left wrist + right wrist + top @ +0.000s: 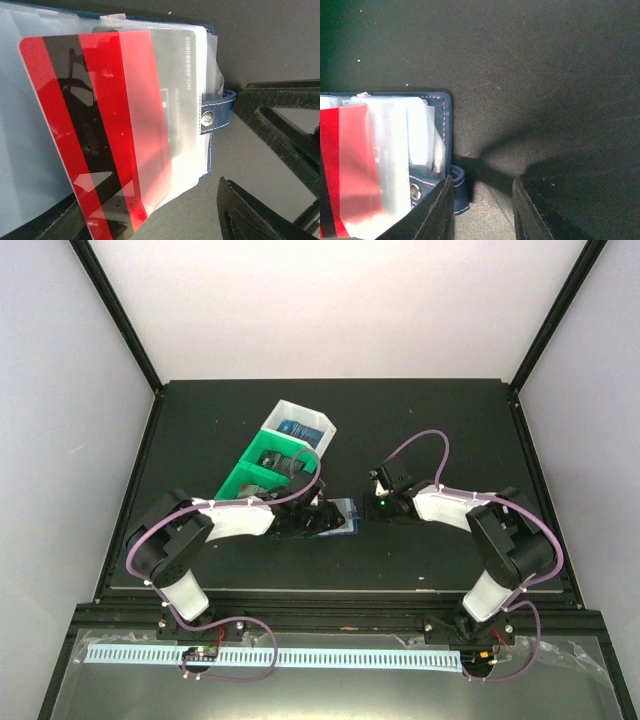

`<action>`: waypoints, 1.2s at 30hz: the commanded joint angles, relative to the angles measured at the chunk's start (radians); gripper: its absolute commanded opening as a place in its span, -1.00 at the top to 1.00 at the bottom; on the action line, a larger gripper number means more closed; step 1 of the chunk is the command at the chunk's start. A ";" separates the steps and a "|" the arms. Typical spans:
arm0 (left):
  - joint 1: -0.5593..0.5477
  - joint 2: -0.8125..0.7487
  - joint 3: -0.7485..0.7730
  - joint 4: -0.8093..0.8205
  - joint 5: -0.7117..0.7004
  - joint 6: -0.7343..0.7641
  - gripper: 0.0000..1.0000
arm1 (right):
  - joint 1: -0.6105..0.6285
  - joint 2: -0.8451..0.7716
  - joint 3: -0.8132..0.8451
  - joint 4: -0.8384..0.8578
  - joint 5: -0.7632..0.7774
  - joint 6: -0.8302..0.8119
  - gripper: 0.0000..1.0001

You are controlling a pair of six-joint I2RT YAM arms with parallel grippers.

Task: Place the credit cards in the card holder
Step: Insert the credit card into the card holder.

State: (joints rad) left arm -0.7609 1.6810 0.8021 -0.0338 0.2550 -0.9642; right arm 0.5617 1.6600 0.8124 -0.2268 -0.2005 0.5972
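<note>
Card (107, 125) red w/ black stripe; card holder (220, 100) navy, white stitching; bin (243, 472) green/white; table (545, 75) black.

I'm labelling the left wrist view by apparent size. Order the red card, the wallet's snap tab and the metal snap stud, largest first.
1. red card, by far the largest
2. snap tab
3. metal snap stud, set in the tab

green-and-white bin (243, 472), black table (430, 410), pale walls (60, 390)
</note>
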 commanded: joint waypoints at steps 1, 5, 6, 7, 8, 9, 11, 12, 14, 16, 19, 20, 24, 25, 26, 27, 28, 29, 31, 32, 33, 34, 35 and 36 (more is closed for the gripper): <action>-0.003 -0.045 0.009 -0.134 -0.044 0.044 -0.26 | 0.012 0.024 -0.033 -0.068 -0.009 -0.011 0.30; -0.003 -0.075 0.008 -0.173 -0.068 0.041 -0.30 | 0.012 0.024 -0.031 -0.064 -0.020 -0.016 0.29; -0.003 -0.077 0.013 -0.183 -0.067 0.041 -0.30 | 0.012 0.023 -0.032 -0.061 -0.029 -0.018 0.29; -0.003 -0.079 0.014 -0.192 -0.066 0.041 -0.31 | 0.012 0.022 -0.032 -0.055 -0.039 -0.020 0.29; -0.003 -0.080 0.015 -0.198 -0.065 0.040 -0.31 | 0.012 0.020 -0.033 -0.048 -0.052 -0.025 0.29; -0.003 -0.083 0.015 -0.203 -0.066 0.042 -0.32 | 0.012 0.018 -0.033 -0.041 -0.063 -0.028 0.29; -0.002 -0.088 0.024 -0.226 -0.071 0.056 -0.33 | 0.012 0.011 -0.032 -0.032 -0.073 -0.034 0.29; -0.002 -0.089 0.034 -0.248 -0.073 0.072 -0.35 | 0.012 0.006 -0.032 -0.031 -0.076 -0.037 0.29; -0.002 -0.078 0.072 -0.311 -0.064 0.117 -0.39 | 0.012 0.000 -0.032 -0.031 -0.078 -0.039 0.28; -0.003 -0.073 0.099 -0.366 -0.073 0.154 -0.40 | 0.012 -0.002 -0.031 -0.031 -0.079 -0.039 0.28; -0.002 -0.088 0.114 -0.435 -0.106 0.192 -0.43 | 0.012 -0.001 -0.029 -0.031 -0.080 -0.039 0.28; -0.001 -0.099 0.119 -0.453 -0.114 0.203 -0.48 | 0.012 0.001 -0.030 -0.031 -0.078 -0.039 0.28; 0.000 -0.142 0.106 -0.478 -0.123 0.220 -0.54 | 0.012 -0.001 -0.032 -0.029 -0.073 -0.035 0.28; 0.003 -0.149 0.104 -0.486 -0.139 0.224 -0.54 | 0.012 -0.002 -0.033 -0.028 -0.072 -0.037 0.28; 0.006 -0.156 0.100 -0.485 -0.157 0.228 -0.54 | 0.012 -0.004 -0.032 -0.028 -0.071 -0.037 0.28; 0.012 -0.162 0.098 -0.479 -0.169 0.228 -0.52 | 0.012 -0.006 -0.034 -0.027 -0.072 -0.037 0.28; 0.020 -0.163 0.097 -0.470 -0.175 0.229 -0.47 | 0.012 -0.008 -0.035 -0.027 -0.072 -0.037 0.28; 0.028 -0.163 0.098 -0.451 -0.178 0.231 -0.39 | 0.012 -0.011 -0.035 -0.028 -0.071 -0.037 0.28; 0.038 -0.152 0.105 -0.422 -0.180 0.234 -0.25 | 0.013 -0.022 -0.038 -0.028 -0.070 -0.033 0.29; 0.041 -0.139 0.115 -0.415 -0.178 0.239 -0.20 | 0.014 -0.028 -0.040 -0.027 -0.069 -0.036 0.29; 0.044 -0.122 0.125 -0.412 -0.177 0.241 -0.16 | 0.016 -0.035 -0.042 -0.029 -0.069 -0.036 0.29; 0.044 -0.104 0.135 -0.409 -0.178 0.243 -0.15 | 0.018 -0.042 -0.043 -0.029 -0.069 -0.037 0.29; 0.045 -0.084 0.144 -0.408 -0.174 0.245 -0.15 | 0.022 -0.050 -0.044 -0.029 -0.071 -0.037 0.29; 0.046 -0.060 0.152 -0.407 -0.171 0.246 -0.15 | 0.025 -0.056 -0.046 -0.028 -0.074 -0.037 0.29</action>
State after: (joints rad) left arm -0.7223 1.5520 0.8993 -0.4629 0.1005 -0.7418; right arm 0.5713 1.6386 0.7876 -0.2237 -0.2718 0.5663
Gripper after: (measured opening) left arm 0.577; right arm 0.355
